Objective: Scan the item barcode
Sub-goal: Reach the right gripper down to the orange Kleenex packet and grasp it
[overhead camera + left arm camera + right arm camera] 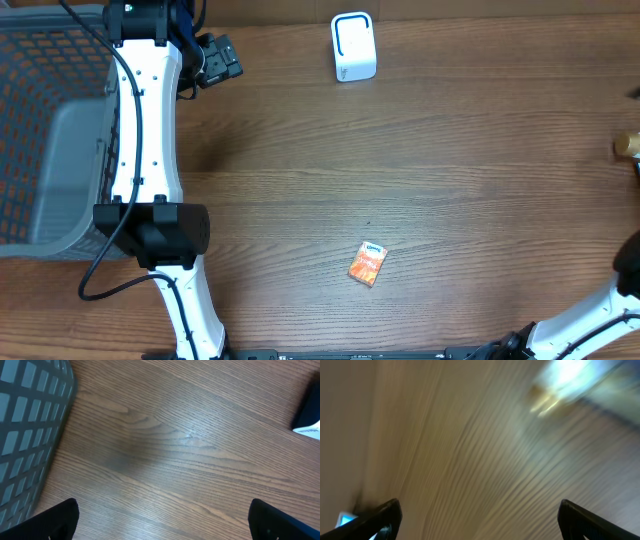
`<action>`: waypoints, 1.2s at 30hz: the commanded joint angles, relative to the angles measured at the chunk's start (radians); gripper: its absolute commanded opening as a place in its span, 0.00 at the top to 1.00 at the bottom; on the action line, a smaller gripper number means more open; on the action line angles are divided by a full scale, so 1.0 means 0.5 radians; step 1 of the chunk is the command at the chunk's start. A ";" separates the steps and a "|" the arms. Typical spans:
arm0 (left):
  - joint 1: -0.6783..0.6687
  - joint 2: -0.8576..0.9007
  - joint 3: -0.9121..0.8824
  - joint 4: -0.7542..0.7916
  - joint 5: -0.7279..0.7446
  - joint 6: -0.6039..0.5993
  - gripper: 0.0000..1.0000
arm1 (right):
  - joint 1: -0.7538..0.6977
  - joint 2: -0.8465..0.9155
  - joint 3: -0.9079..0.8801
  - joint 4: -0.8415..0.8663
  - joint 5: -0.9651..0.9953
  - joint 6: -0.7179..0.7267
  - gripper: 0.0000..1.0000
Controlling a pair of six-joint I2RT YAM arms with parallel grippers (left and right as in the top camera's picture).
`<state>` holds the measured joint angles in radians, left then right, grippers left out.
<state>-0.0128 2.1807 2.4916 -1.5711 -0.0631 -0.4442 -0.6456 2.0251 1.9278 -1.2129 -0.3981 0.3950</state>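
The orange packet [367, 264] lies flat on the wooden table [450, 150], a little below and right of the middle of the overhead frame, and nothing touches it. The white scanner [353, 47] stands well apart from it, near the top edge. The left gripper [222, 62] hangs at the upper left, near the grey basket [40, 150]. In its wrist view its fingers [50, 520] sit in the two bottom corners, spread wide, with only bare wood between them. The right wrist view is blurred, yet the right gripper [480, 522] also shows its fingers far apart, holding nothing.
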 commanded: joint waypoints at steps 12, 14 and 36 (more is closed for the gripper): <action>0.006 -0.004 -0.004 0.002 0.017 0.021 0.00 | 1.274 0.002 -0.129 -0.672 -0.393 -0.730 0.00; 0.006 -0.004 -0.004 0.002 0.017 0.021 0.00 | 1.414 -0.007 -0.129 -0.711 -0.397 -0.713 0.00; 0.006 -0.004 -0.004 0.002 0.017 0.022 0.00 | 2.389 -0.542 -1.254 -0.284 0.081 0.317 0.00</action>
<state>-0.0128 2.1807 2.4916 -1.5696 -0.0628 -0.4442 0.5415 1.7470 1.4490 -1.4250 -0.2588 0.4606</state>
